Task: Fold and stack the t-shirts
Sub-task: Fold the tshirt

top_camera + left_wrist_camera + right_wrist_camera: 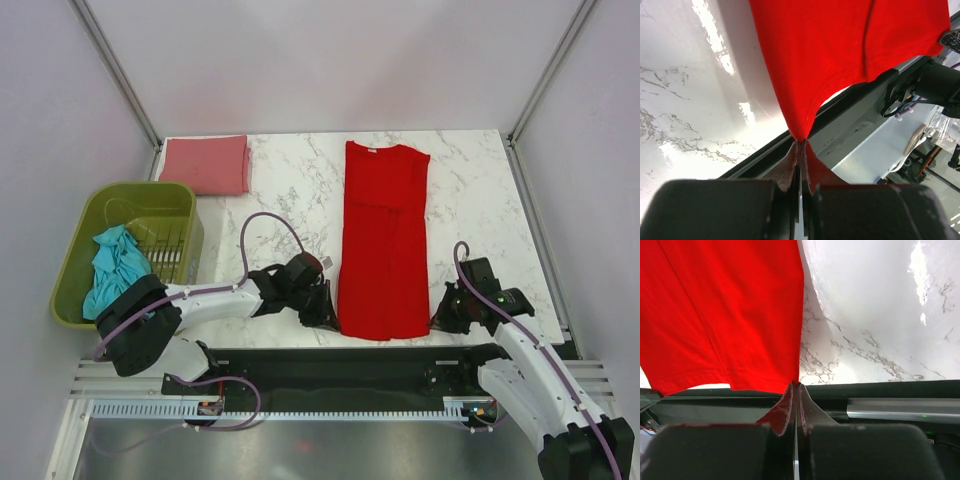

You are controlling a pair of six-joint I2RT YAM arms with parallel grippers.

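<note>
Three t-shirts appear. The bright red cloth t-shirt (385, 240) lies flat on the white marble-patterned table (290, 190), folded lengthwise into a long narrow strip, its collar at the far end and its hem at the table's near edge. The left gripper (801, 145), fingers pressed together, pinches the hem's left corner. The right gripper (796, 386), likewise pressed together, pinches the hem's right corner, and the cloth rises to a small peak at each pinch. Left of the red shirt's collar end, well apart, the dusty pink t-shirt (207, 164) lies folded into a rectangle. Left of the red shirt's middle stands an olive-green plastic basket (150, 190), with the crumpled teal t-shirt (115, 268) inside it.
</note>
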